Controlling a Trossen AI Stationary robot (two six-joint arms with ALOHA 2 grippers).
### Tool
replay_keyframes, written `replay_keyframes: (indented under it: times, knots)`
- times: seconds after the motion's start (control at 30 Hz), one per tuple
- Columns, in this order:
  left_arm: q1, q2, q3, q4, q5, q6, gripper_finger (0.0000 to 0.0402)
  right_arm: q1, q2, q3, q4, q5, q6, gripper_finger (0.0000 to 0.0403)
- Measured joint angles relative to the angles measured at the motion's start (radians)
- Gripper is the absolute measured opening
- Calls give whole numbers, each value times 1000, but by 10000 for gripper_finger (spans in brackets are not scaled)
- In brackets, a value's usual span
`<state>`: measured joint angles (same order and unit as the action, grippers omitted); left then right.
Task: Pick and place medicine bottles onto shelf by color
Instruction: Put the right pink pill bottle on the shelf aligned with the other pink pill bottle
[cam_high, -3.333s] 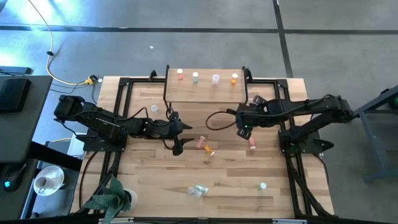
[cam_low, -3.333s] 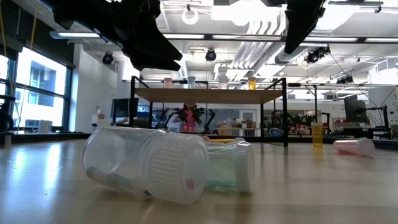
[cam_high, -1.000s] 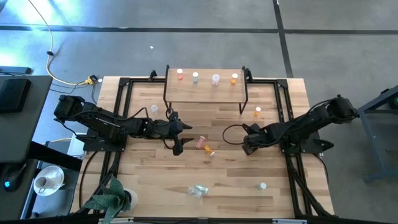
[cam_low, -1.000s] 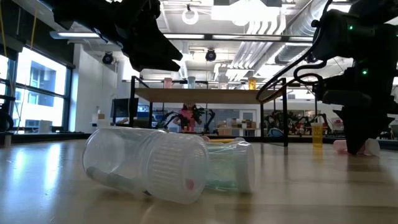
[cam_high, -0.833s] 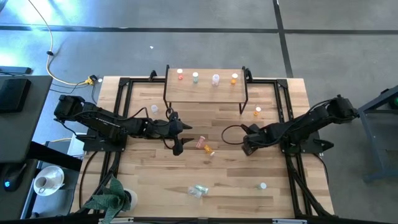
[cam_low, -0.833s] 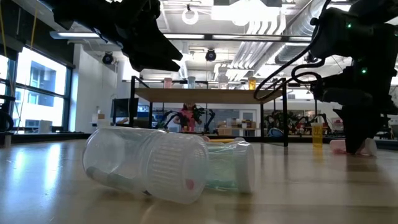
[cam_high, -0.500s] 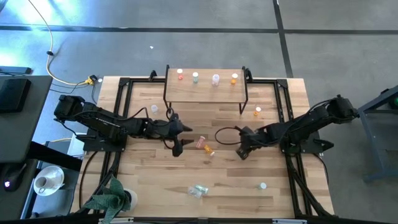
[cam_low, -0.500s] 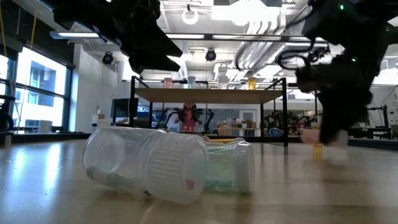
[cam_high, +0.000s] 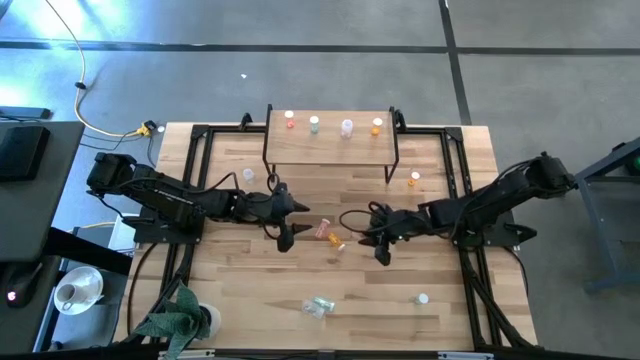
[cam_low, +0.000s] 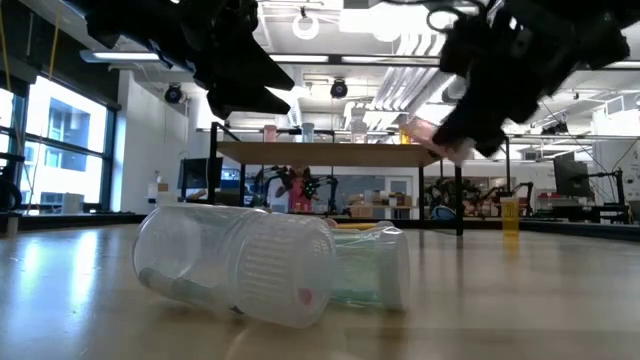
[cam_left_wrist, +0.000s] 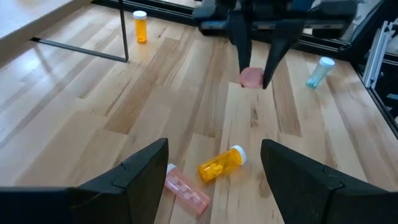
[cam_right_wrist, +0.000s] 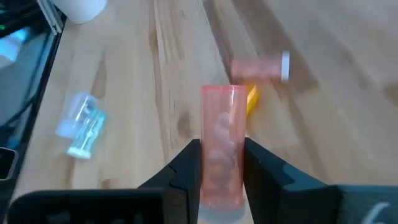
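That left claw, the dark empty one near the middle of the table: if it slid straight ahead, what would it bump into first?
Likely the pink pill bottle lying on its side just ahead of the open left gripper, beside an orange bottle. Depth is hard to judge; it might pass above them.

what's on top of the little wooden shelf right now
Four upright bottles stand in a row on the shelf: a red one, a pale green one, a clear one and an orange one. Nothing covers them; the shelf hides the table beneath.

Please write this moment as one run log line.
right gripper: shut on pink bottle, lifted off table | left gripper: open, waiting short of orange bottle
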<state>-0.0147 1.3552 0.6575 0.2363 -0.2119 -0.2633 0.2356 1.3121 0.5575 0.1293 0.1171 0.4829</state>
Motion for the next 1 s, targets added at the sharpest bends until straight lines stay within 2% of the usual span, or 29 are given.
replay_keyframes:
  times: [0.27, 0.43, 0.63, 0.87, 1.0]
  knots:
    - [0, 0, 0, 3, 0, -48, 245, 1, 4, 188, -128, 119, -410, 83]
    - [0, 0, 0, 3, 1, -62, 245, 1, 6, 279, -257, 235, -592, 83]
    - [0, 0, 0, 8, 2, -213, 245, 3, 34, 352, -344, 285, -844, 83]
    - [0, 0, 0, 28, 2, -240, 245, 15, 146, 439, -351, 331, -1104, 83]
    - [0, 0, 0, 36, 9, -249, 245, 52, 245, 505, -383, 450, -1224, 83]
